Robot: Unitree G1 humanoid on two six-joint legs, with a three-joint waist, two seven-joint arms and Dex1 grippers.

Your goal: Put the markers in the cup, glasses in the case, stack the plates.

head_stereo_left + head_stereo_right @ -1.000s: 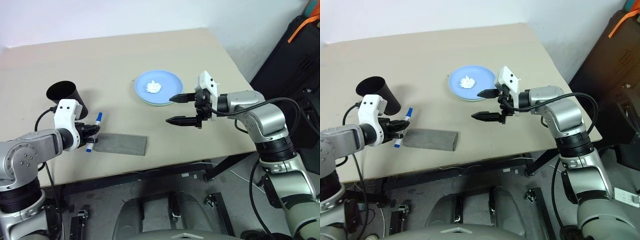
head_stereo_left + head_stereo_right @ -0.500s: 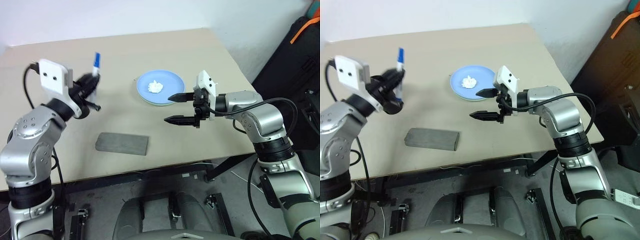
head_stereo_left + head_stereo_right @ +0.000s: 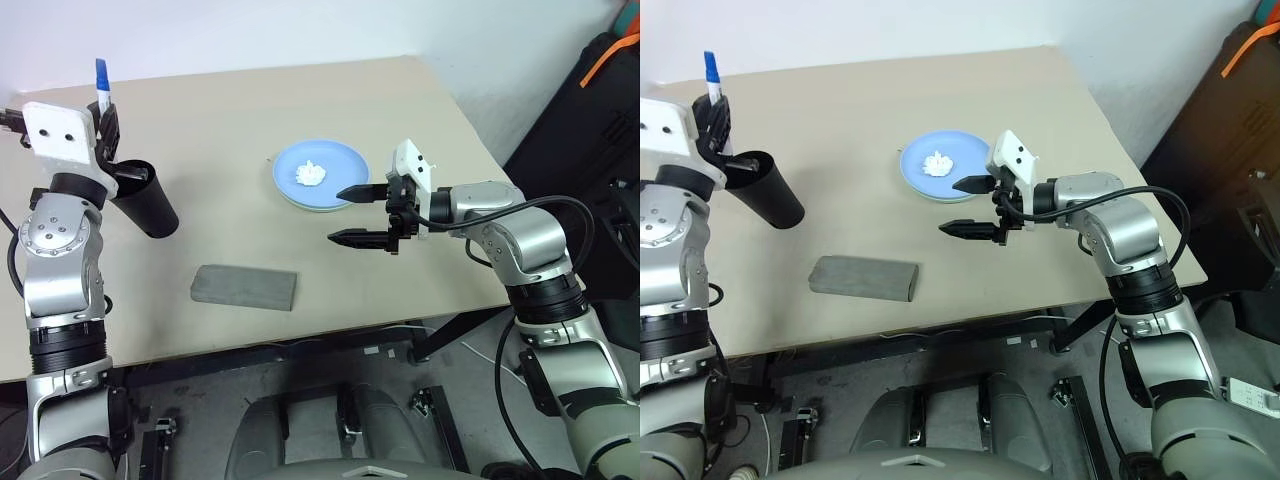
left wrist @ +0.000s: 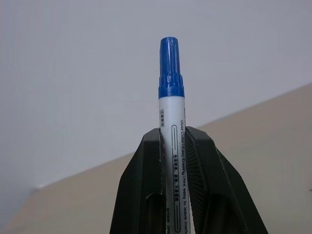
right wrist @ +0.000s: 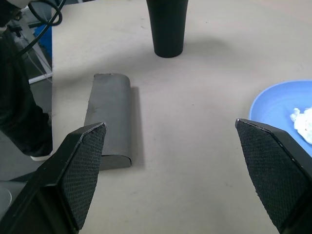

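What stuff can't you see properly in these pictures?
- Inside the cup: head views, its own wall hides it.
- Lower end of the blue marker: left wrist view, left gripper covers it.
- Inside the case: lid shut.
- A second plate under the blue plate: just a pale rim peeks out.

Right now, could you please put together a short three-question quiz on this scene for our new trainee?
1. True or false: the left gripper is shut on the blue-capped marker.
2. What lies on the light blue plate? A) black-capped marker B) white tissue wad C) eyeglasses
3. Fill in: the right gripper hovers with its fingers ____.

Key:
1. True; the marker is held upright above the black cup.
2. B.
3. Open, and empty.
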